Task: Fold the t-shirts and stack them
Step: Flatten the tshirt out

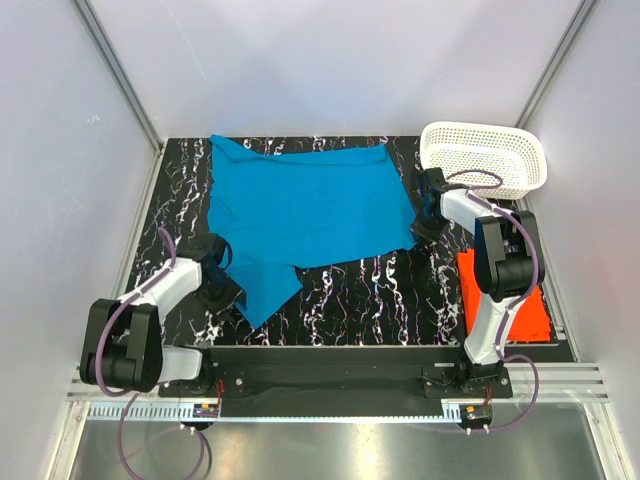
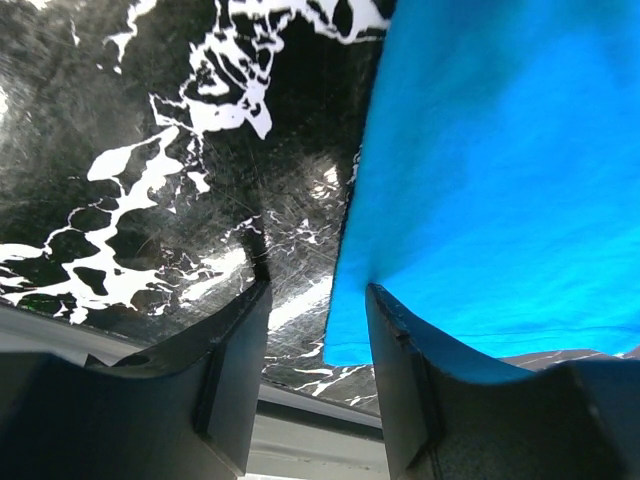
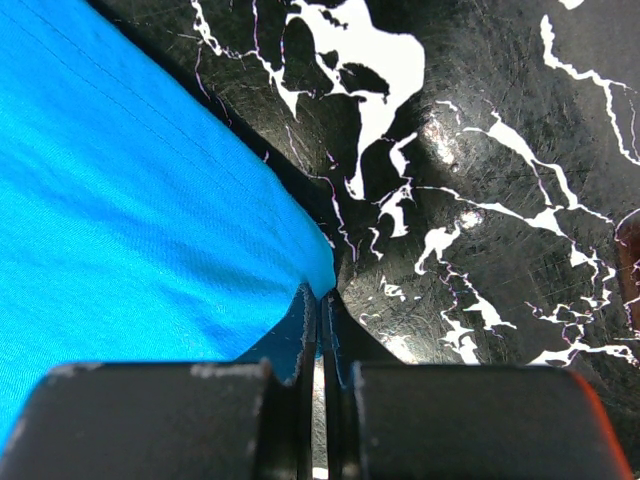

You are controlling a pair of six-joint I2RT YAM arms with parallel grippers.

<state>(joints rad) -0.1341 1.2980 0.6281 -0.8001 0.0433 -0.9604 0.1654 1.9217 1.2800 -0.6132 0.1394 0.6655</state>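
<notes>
Two t-shirts on a black marbled tabletop (image 1: 360, 300).
- One orange-red t-shirt (image 1: 530, 312): flat rectangle, to the near right of the blue t-shirt (image 1: 300, 205), apart from it.
- One left gripper (image 2: 318, 292): roughly half open, straddling the blue t-shirt's near-left edge, clamping nothing.
- One right gripper (image 3: 322, 298): closed tight, pinching the blue t-shirt's near-right corner.
- The blue t-shirt: spread out mid-tabletop, slightly rumpled.
- One white basket (image 1: 530, 180): beyond the blue t-shirt's far-right corner.
</notes>
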